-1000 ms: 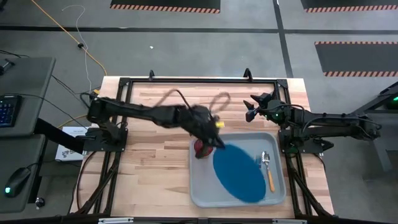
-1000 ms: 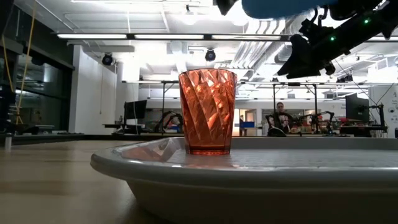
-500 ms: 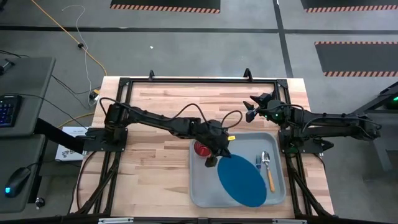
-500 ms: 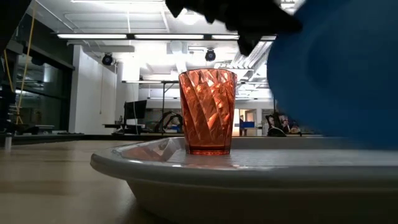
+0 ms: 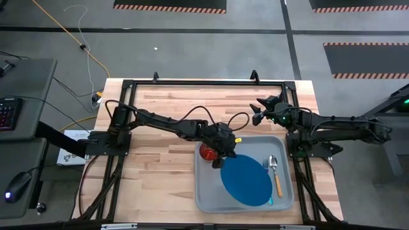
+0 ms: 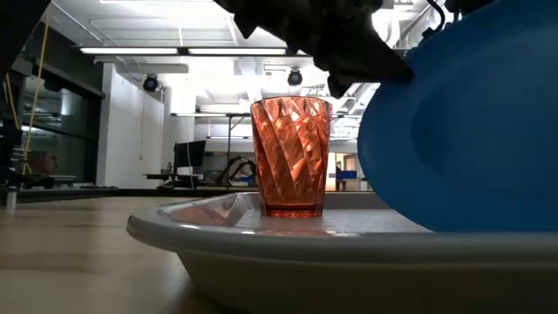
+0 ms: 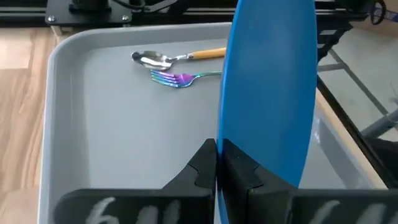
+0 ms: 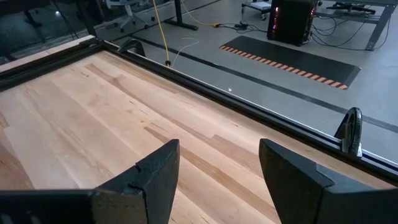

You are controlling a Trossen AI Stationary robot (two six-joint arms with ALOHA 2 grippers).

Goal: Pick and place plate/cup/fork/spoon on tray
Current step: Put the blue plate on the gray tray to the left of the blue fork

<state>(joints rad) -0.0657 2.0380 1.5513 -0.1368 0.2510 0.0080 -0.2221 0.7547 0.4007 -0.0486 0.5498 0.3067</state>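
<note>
The light-grey tray lies on the table's near right part. The red-orange cup stands upright on the tray's far left corner and shows in the low view. The spoon and the fork lie flat along the tray's right side. My left gripper is over the tray beside the cup, shut on the blue plate, which slants steeply over the tray's middle. My right gripper is open and empty over the table's far right. My left gripper pinches the plate's rim between its two fingers, one on each face, at the edge nearest the cup. The fingers slant down from the table's left. The plate stands steeply tilted on edge; the tray's rim hides whether its lower edge touches the tray floor.
Bare wooden tabletop stretches left of the tray and along the far side. Black frame rails run around the table. The spoon and fork lie beyond the plate on the tray floor.
My left gripper has come down toward the tray, still holding the plate. The plate was high above the tray and has sunk beside the cup, ending steeply tilted low over the tray's middle. The cup, fork and spoon have stayed put.
</note>
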